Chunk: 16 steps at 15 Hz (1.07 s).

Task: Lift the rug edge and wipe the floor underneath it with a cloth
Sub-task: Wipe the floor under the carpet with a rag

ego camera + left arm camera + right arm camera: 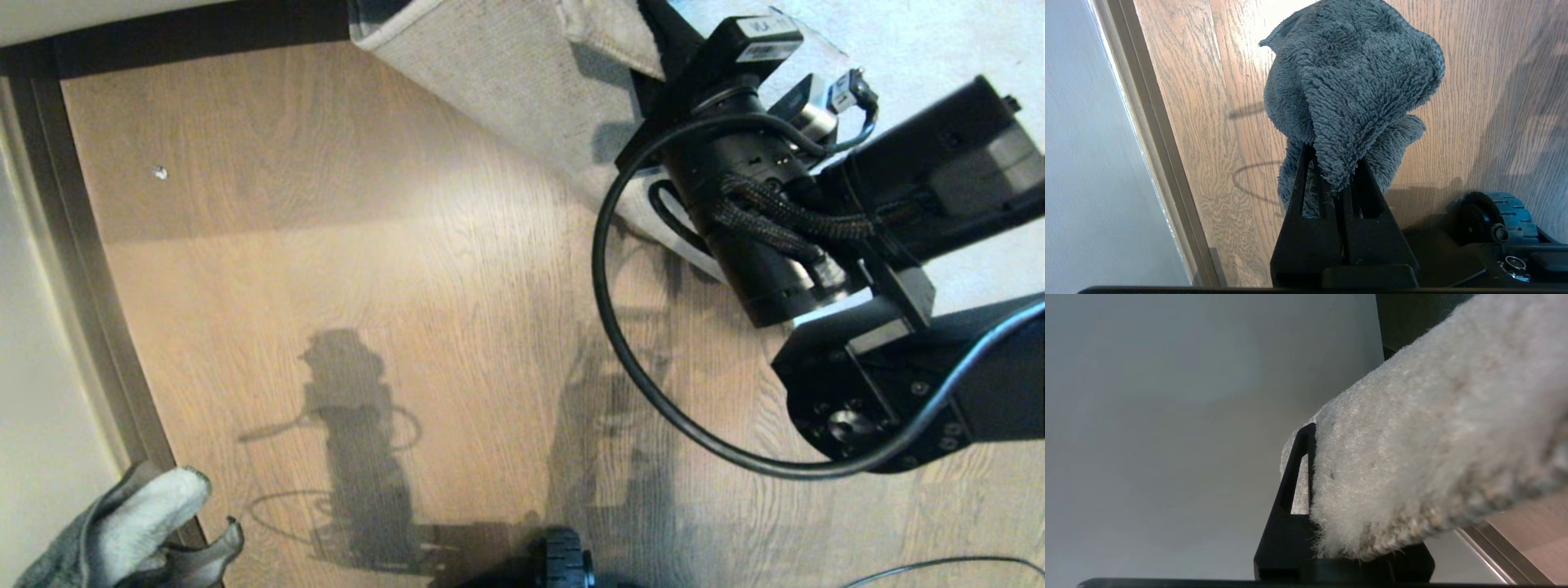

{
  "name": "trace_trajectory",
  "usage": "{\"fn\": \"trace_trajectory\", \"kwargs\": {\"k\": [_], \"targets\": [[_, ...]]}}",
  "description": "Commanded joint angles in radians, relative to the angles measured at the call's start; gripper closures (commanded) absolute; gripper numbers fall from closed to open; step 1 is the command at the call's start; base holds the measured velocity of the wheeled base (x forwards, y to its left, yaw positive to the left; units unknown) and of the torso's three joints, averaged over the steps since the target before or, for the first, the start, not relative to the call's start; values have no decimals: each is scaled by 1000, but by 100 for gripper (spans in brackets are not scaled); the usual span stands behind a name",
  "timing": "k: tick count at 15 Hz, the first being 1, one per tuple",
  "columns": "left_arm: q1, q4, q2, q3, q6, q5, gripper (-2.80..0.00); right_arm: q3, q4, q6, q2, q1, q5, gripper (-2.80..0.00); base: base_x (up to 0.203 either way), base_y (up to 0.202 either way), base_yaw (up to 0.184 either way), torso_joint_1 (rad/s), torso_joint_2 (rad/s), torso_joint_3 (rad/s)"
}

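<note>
At the upper right of the head view, the right gripper (pixel 1310 473) is clamped on the rug edge (pixel 1412 465), one finger (pixel 1294 473) showing against the pile while the other is hidden behind it. The corner is folded up and back over the rest of the rug (pixel 506 90), so its darker underside faces out. That hold looks meant to keep the strip of floor (pixel 392 245) beside the fold bare for wiping. At the lower left of the same view, the left gripper (pixel 1337 175) is clenched on the cloth (pixel 1351 81), which bunches above the fingertips with its fuzzy face outward; it hangs over the planks near the dark threshold strip (pixel 77 269), well apart from the lifted corner. A small pale speck (pixel 160 172) lies on the wood. Judging by this, the lifting is done and the wiping has not yet begun.
</note>
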<state>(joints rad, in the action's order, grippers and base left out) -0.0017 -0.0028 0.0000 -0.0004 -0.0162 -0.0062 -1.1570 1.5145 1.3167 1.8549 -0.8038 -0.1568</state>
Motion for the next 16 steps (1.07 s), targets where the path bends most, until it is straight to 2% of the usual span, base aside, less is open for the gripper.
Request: {"fn": "trace_trajectory", "kwargs": {"k": [1, 13, 16], "targets": [[0, 0, 0, -1, 3, 1, 0, 0, 9, 19, -2, -2, -1, 0, 0, 0, 0, 0, 0, 0], [0, 0, 0, 0, 9, -5, 0, -6, 18, 22, 40, -2, -1, 0, 0, 0, 0, 0, 0, 0], [0, -2, 0, -1, 76, -18, 0, -7, 18, 22, 40, -1, 0, 0, 0, 0, 0, 0, 0, 0]]}}
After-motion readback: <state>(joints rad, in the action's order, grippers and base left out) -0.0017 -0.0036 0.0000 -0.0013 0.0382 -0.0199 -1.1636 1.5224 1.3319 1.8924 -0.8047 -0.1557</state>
